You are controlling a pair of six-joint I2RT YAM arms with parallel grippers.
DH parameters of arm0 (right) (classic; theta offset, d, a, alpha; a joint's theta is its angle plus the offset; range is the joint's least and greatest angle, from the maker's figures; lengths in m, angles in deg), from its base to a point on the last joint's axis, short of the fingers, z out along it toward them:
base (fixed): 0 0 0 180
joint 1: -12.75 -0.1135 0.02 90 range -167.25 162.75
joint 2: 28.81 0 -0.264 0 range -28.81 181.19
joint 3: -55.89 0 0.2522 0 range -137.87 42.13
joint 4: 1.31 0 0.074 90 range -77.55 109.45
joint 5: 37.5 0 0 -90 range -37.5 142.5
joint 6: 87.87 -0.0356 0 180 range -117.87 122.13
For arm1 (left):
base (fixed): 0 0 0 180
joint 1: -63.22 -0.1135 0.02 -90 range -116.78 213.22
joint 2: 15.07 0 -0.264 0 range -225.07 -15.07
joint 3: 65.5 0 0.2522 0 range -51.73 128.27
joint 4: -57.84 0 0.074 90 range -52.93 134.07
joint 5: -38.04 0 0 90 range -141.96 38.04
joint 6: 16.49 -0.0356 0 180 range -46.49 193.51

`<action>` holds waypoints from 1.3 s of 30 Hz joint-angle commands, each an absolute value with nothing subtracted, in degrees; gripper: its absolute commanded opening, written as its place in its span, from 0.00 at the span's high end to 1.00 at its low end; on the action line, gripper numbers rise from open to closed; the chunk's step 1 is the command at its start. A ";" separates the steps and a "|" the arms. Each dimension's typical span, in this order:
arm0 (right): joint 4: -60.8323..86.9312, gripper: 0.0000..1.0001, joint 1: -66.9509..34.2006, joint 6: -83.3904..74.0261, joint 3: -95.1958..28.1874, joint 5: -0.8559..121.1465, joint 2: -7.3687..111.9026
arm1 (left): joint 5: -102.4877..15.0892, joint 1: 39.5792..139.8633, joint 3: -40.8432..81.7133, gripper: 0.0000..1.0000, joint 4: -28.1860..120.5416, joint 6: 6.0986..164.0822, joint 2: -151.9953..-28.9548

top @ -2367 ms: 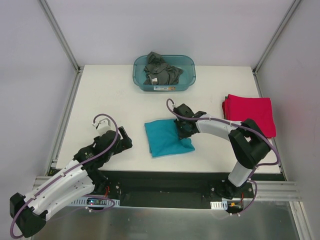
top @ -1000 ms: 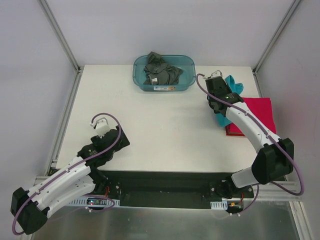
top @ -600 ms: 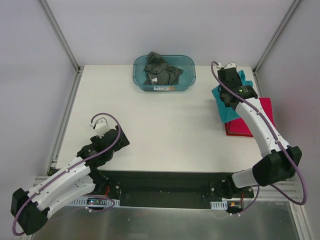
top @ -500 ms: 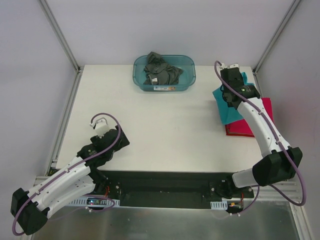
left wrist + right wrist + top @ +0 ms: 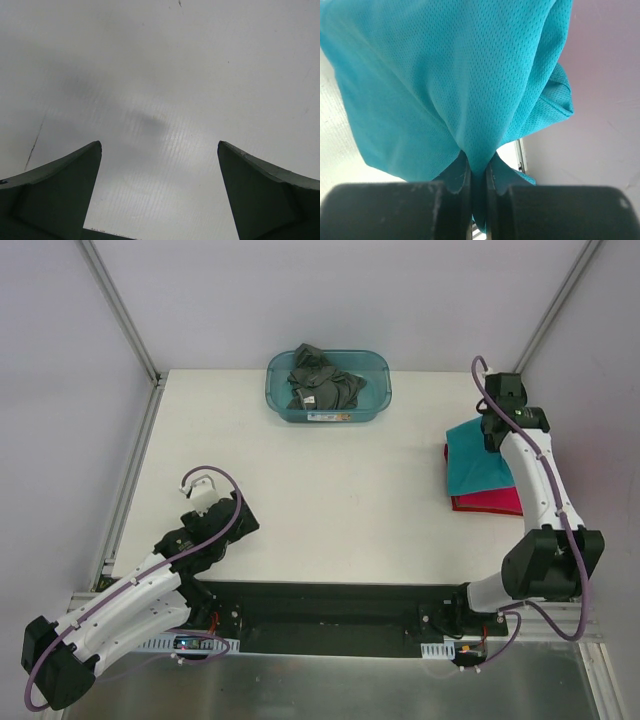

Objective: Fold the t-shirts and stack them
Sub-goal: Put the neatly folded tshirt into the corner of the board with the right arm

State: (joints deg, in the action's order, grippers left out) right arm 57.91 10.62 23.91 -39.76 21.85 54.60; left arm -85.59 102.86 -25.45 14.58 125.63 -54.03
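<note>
The folded teal-blue t-shirt (image 5: 475,465) hangs from my right gripper (image 5: 497,432) and drapes over the crimson red t-shirt stack (image 5: 488,503) at the table's right side. In the right wrist view the jaws are pinched on a bunch of the teal fabric (image 5: 460,75), and my right gripper (image 5: 478,167) is shut on it. Dark grey t-shirts (image 5: 322,383) lie crumpled in the translucent tub (image 5: 377,400) at the back. My left gripper (image 5: 203,492) is open and empty over bare table (image 5: 160,100) at the front left.
The metal frame rail (image 5: 524,440) and side wall run close along the right of the red stack. A frame post (image 5: 135,475) borders the table's left edge. The table's front edge is a black strip (image 5: 330,600) between the arm bases.
My right gripper has carried the teal-blue t-shirt from the table's middle to the right, and now it lies over the red stack. The left arm drew back slightly, then stayed still.
</note>
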 commanded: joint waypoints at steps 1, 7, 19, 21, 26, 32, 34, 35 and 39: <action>54.30 0.99 14.84 24.54 -39.00 25.43 56.17 | -87.47 102.07 -26.33 0.01 13.84 126.33 -53.39; 51.31 0.99 20.65 25.77 -38.82 29.21 59.34 | -87.56 101.89 -26.51 0.01 13.84 126.25 -53.13; 47.71 0.99 30.59 24.02 -38.64 38.18 65.40 | -88.08 101.63 -27.04 0.01 13.75 126.16 -52.51; 47.35 0.99 31.12 24.54 -38.99 39.14 66.45 | -88.17 101.54 -27.04 0.01 13.84 126.07 -52.68; 46.30 0.98 31.38 25.60 -39.35 39.06 68.74 | -88.00 101.45 -26.86 0.01 13.84 126.16 -53.39; 45.85 0.98 31.82 26.39 -40.13 37.83 71.55 | -88.08 101.37 -26.86 0.01 13.84 126.16 -53.74; 45.85 0.94 32.09 26.39 -40.40 37.39 72.61 | -88.26 101.37 -26.77 0.01 13.84 126.16 -53.83; 45.94 0.92 32.26 26.39 -40.57 37.65 72.96 | -88.26 101.37 -26.77 0.01 13.75 126.24 -53.92; 46.47 0.63 32.44 25.78 -42.15 36.86 74.81 | -87.91 101.28 -26.69 0.01 13.84 126.07 -54.27</action>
State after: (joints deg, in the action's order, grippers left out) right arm 47.44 31.82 25.77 -38.71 38.18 73.64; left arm -86.75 102.09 -26.39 14.58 125.61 -53.70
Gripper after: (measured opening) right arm 0.226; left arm 0.990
